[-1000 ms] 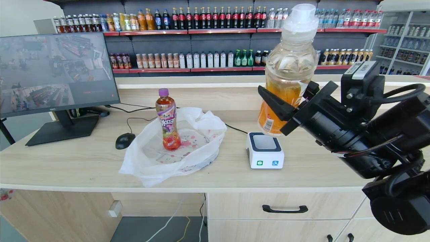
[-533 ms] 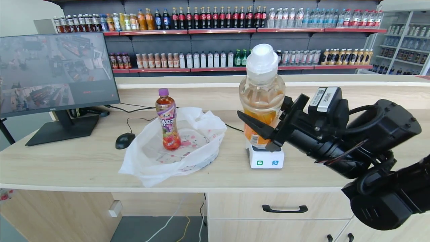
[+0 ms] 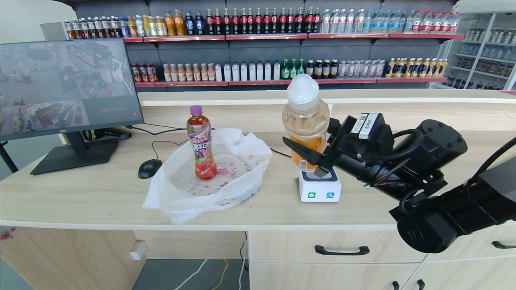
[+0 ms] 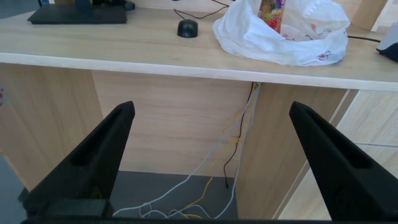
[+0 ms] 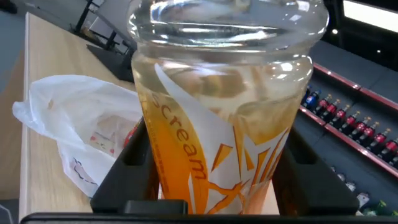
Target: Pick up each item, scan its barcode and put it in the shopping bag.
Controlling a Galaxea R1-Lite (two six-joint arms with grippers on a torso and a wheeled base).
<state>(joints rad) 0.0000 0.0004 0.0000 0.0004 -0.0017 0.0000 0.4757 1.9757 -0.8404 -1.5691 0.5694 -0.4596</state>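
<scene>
While the right claw (image 3: 304, 149) pinches a white-capped orange juice bottle (image 3: 306, 121) upright at its label, the bottle's base sits over the barcode scanner (image 3: 318, 187) directly beneath the claw. Shopping bag (image 3: 238, 161), containing one purple-capped red drink bottle (image 3: 200, 141): on the counter (image 3: 80, 193), left of that claw. Left claw (image 4: 211, 109): spread wide, empty, facing the counter's front.

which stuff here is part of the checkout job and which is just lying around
Job: orange drink bottle in the right gripper, barcode scanner, shopping bag, purple-capped bottle standing in the bag.
Lying about: monitor, mouse, shelved drinks.
</scene>
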